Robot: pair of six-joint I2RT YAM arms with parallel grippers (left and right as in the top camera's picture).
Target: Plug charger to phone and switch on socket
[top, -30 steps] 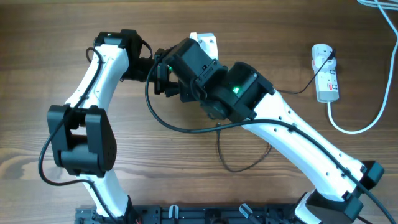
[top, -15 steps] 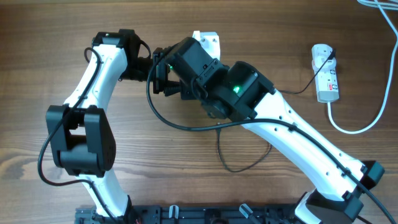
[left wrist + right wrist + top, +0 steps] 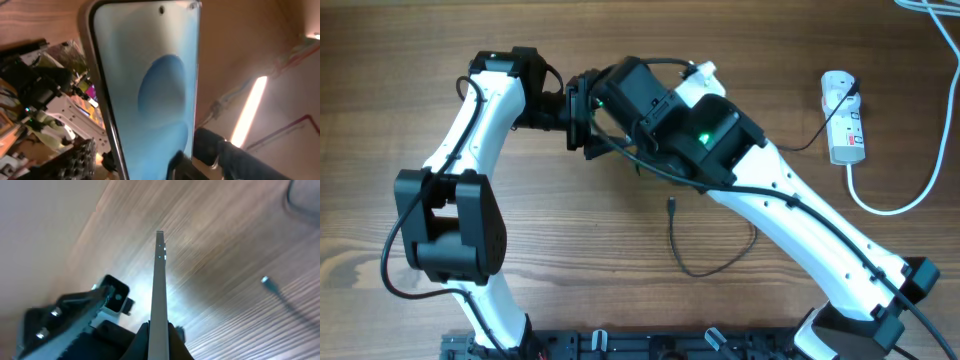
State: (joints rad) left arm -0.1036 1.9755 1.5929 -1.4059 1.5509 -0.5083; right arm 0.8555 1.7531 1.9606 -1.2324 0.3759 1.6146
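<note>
phone (image 3: 159, 280) is up off the table (image 3: 570, 260), edge-on, clamped between the right gripper (image 3: 159, 329) fingers. left gripper (image 3: 580, 112) is close by; whether it grips, i cannot tell. likely light, stiff, slippery glass: hold the faces, leave the port clear.

Brown wood-grain worktop (image 3: 380, 100) spreads across the whole view; a black rail (image 3: 620, 345) runs along its near edge.
</note>
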